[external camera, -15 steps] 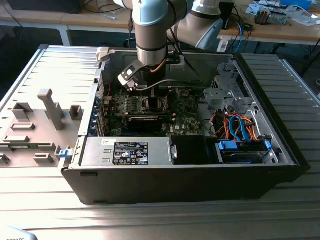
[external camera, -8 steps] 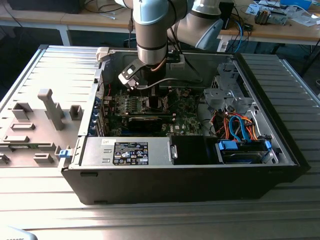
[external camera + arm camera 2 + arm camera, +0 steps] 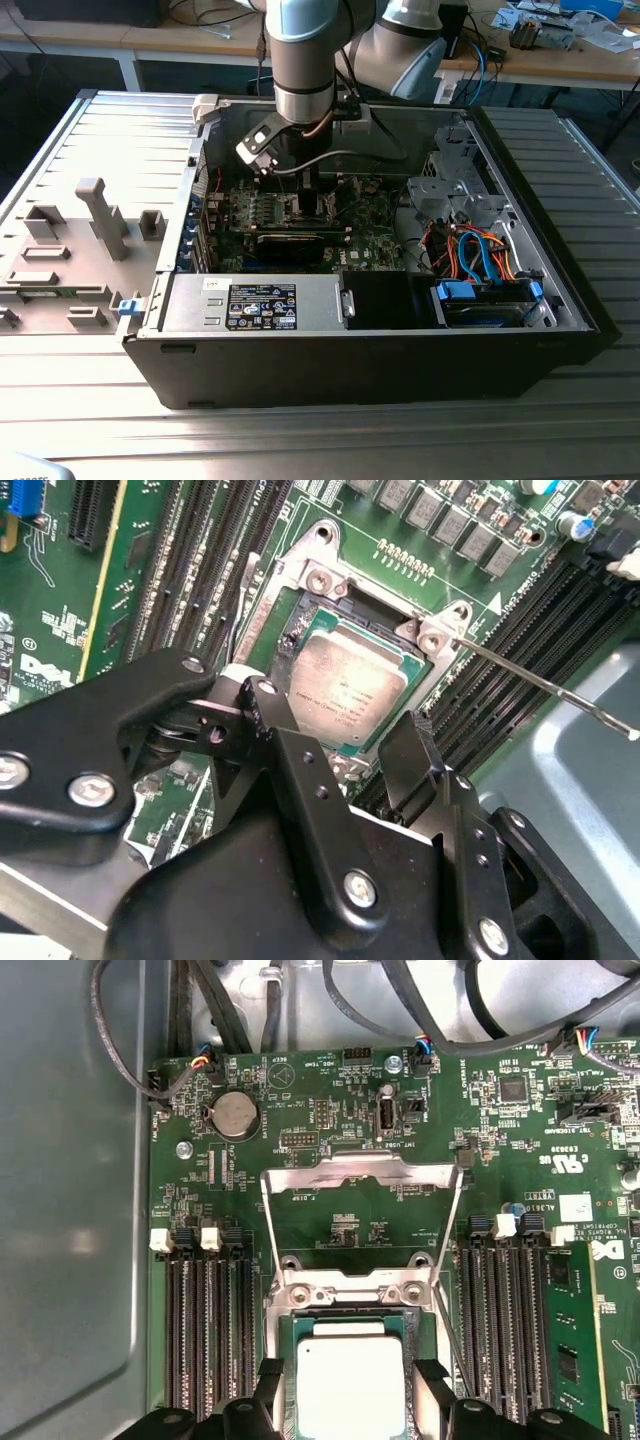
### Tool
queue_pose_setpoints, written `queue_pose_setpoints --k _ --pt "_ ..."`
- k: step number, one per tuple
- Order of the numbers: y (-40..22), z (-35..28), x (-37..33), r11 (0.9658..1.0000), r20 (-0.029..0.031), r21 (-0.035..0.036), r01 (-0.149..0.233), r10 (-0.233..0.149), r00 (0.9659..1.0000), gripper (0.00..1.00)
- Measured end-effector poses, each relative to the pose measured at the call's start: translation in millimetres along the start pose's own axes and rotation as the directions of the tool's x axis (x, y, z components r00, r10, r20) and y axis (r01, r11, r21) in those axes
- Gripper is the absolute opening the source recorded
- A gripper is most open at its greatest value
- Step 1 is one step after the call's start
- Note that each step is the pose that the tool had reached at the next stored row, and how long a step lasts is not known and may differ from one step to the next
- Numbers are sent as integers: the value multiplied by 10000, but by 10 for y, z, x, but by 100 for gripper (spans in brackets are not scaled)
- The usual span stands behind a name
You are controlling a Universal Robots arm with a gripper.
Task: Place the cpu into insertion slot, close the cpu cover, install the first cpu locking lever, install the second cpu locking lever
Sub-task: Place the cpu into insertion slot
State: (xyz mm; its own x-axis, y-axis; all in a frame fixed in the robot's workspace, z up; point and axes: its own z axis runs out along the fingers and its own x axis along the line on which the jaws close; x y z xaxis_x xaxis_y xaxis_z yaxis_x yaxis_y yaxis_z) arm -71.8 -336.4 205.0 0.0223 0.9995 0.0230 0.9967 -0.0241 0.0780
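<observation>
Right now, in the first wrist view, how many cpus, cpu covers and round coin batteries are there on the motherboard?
cpu: 1
cpu cover: 1
coin battery: 1
Total: 3

Silver-grey arm (image 3: pixel 303 75) with pale blue joint caps (image 3: pixel 303 18); black end effector (image 3: pixel 335 716) with silver screws (image 3: pixel 360 888).

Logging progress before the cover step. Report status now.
Claw open, astride the cpu. The cpu lies in its socket. The cpu cover stands open.
</observation>
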Motion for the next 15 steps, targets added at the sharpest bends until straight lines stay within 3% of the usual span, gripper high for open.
queue_pose_setpoints --k 5,10,15 --pt "4 6 -13 10000 0 18 2 -2 10000 61" --pt "17 40 -11 10000 30 92 1 -1 10000 61" --pt "18 45 -15 10000 37 90 2 -3 10000 61"
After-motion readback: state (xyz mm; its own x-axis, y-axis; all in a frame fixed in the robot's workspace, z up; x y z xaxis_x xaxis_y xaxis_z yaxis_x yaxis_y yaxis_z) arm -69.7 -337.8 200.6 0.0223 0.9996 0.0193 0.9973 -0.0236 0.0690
